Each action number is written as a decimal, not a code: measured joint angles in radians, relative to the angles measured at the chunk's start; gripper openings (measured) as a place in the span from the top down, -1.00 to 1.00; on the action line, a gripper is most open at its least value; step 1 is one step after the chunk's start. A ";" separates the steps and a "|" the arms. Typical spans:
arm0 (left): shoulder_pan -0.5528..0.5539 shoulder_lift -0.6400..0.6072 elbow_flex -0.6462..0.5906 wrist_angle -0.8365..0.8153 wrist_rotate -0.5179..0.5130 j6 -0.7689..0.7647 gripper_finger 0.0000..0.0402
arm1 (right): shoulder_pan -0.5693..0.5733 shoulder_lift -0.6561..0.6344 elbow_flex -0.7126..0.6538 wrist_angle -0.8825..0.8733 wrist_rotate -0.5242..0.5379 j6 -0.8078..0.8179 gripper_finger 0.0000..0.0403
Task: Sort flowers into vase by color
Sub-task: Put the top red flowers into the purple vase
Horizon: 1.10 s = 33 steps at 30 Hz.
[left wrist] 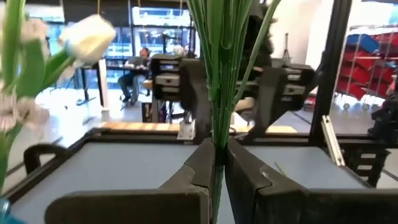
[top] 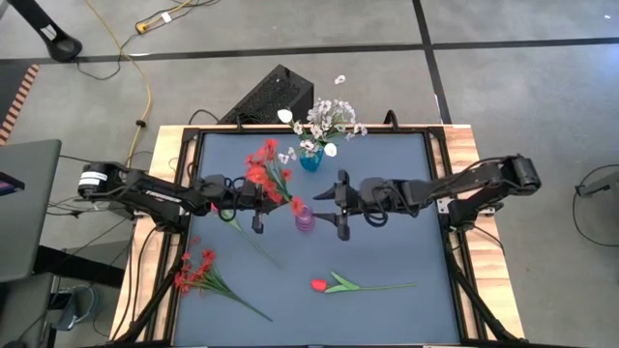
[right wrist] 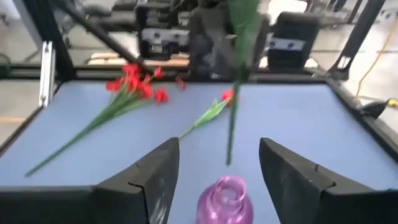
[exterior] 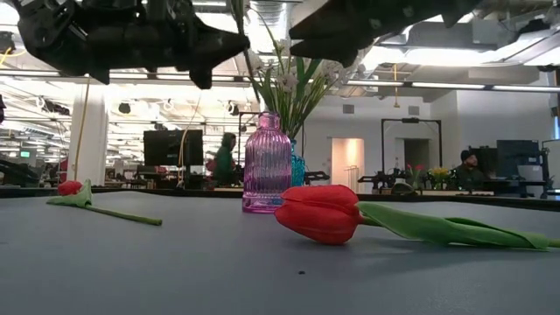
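My left gripper (top: 280, 200) is shut on a red flower spray (top: 266, 166) beside the purple vase (top: 304, 220). The spray's stem end (right wrist: 229, 155) hangs close over the vase's mouth (right wrist: 224, 185). Across the vase, my right gripper (top: 334, 205) stands open, its fingers higher than the vase (right wrist: 222, 202), touching nothing. White flowers (top: 327, 118) stand in a blue vase (top: 310, 160) at the far edge. On the table lie another red spray (top: 198, 271), a red tulip (top: 319, 285) and a second red tulip (exterior: 70, 186) under the left arm. My left gripper pinches the spray's bunched green stems (left wrist: 216, 140) between its two fingers, just below the leaves. The fingers come level from the table's left and lie across the stems. The spray stands roughly upright, blooms up, its lower stem (right wrist: 230, 124) hanging clear of the table.
The table's raised frame (top: 440, 174) runs around the blue mat. Open mat lies at the near right, past the tulip's stem (top: 387, 286). A black box (top: 276, 92) sits behind the far edge. People are in the room beyond (exterior: 226, 157).
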 joint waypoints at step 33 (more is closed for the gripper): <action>-0.044 0.145 0.049 0.087 -0.098 0.020 0.95 | -0.007 0.002 0.000 -0.015 0.002 0.000 -0.24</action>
